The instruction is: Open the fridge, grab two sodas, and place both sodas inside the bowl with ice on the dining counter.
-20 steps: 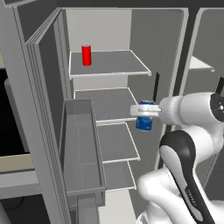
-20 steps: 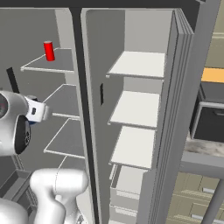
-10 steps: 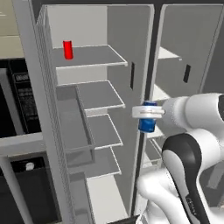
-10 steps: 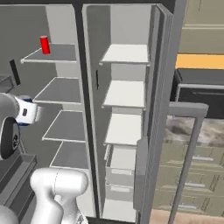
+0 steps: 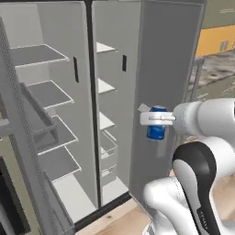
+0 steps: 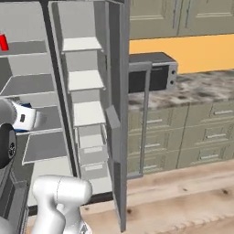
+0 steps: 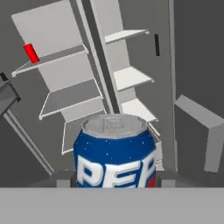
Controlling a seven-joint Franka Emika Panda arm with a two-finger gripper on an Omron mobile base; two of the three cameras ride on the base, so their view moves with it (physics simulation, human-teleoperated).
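Claw point(image 5: 158, 120) clamped on blue can point(image 5: 157, 129), clear of open fridge point(image 5: 92, 114); red can point(image 7: 31, 53) on top shelf; advise upright, steady carry to bowl.

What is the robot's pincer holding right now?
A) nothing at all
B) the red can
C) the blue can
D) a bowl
C: the pincer is clamped around the blue can outside the open fridge, while the red can stands on an upper shelf inside.
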